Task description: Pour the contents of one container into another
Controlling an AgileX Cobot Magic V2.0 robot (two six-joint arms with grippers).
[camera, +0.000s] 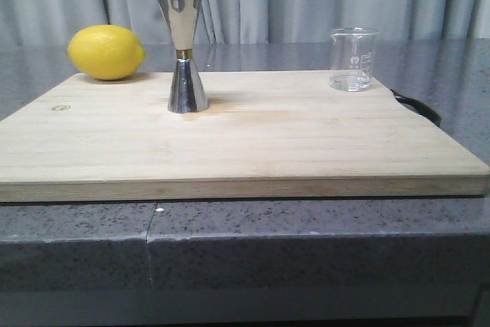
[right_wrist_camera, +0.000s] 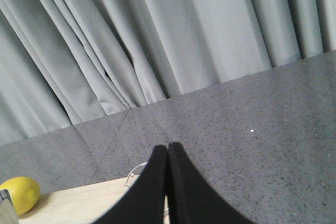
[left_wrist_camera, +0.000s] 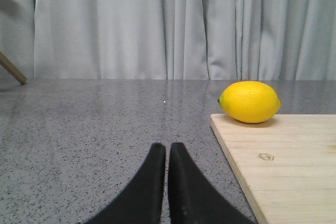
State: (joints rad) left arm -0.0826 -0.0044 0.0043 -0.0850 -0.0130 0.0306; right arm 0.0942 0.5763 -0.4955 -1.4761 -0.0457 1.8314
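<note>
Three things stood on a wooden cutting board (camera: pixel 253 139) that filled the middle of the front view, lying on the speckled grey tabletop (camera: pixel 306 220). At upper centre-left of the frame the steel jigger (camera: pixel 184 44) stood upright on the board, its top cup too high to see into. At the upper left corner of the board lay a lemon (camera: pixel 106 51). At upper right, near the board's far edge and well apart from the jigger, the glass beaker (camera: pixel 353 59) stood upright with a shallow layer of clear liquid at its bottom. Neither arm showed in the front view. In the wrist views the left claw (left_wrist_camera: pixel 167 153) had its fingers pressed together, holding nothing, above the tabletop beside the board; the right claw (right_wrist_camera: pixel 167 153) was likewise closed and empty.
</note>
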